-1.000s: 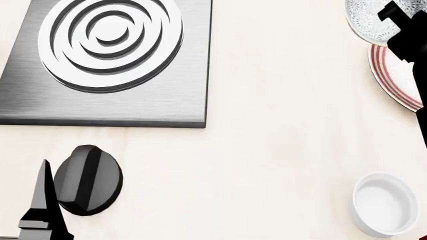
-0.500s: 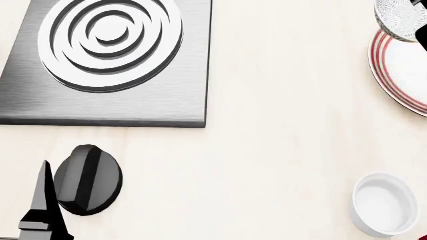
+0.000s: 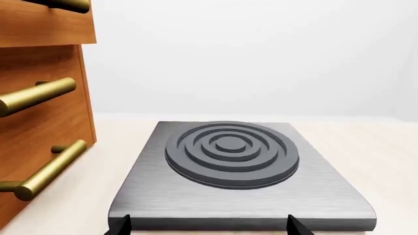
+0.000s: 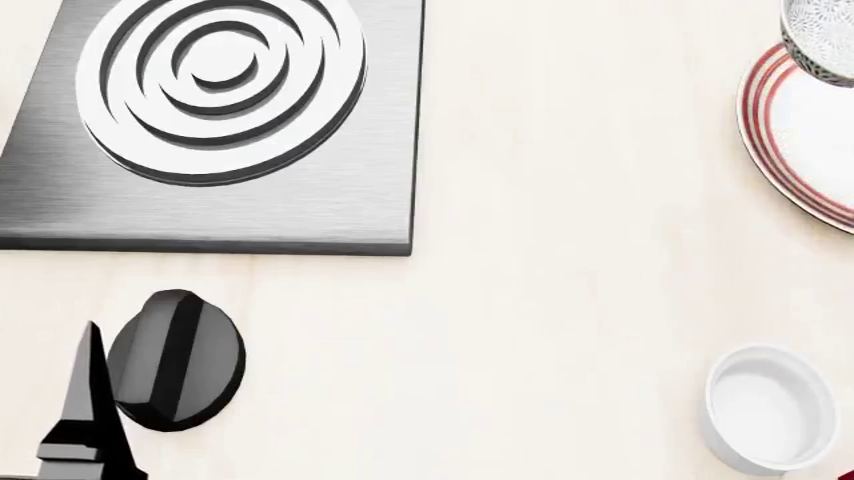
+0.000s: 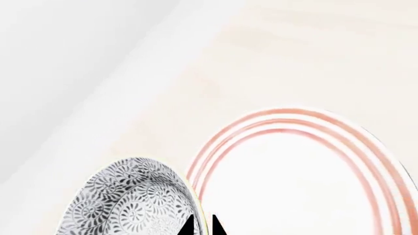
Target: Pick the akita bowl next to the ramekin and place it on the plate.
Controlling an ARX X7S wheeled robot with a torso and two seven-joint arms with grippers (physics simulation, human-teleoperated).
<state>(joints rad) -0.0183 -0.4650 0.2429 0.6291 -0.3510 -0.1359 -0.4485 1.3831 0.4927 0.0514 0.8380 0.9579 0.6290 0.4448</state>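
Pale cream countertop (image 4: 574, 250) fills the head view, with a brushed-metal hob plate (image 4: 200, 200) at upper left and a black knob (image 4: 174, 360) at lower left. The ramekin (image 4: 770, 408) sits at lower right, well apart from the plate (image 4: 807, 140), which is cut by the right edge. The akita bowl (image 4: 817, 40) shows at the upper right corner, overlapping the plate's upper rim in the picture; whether it hangs above or rests on that rim cannot be told. In the right wrist view the right gripper (image 5: 201, 226) has two dark tips straddling the bowl's wall at the bottom edge, so it appears clamped on the akita bowl (image 5: 130, 200), with the plate (image 5: 307, 181) lying just beside it, toward frame right. Judgement: the bowl must shift off the rim toward the plate's centre before release. The left gripper (image 3: 207, 226) faces the hob, tips spread wide and empty, far from the task objects; the right arm is nearer.
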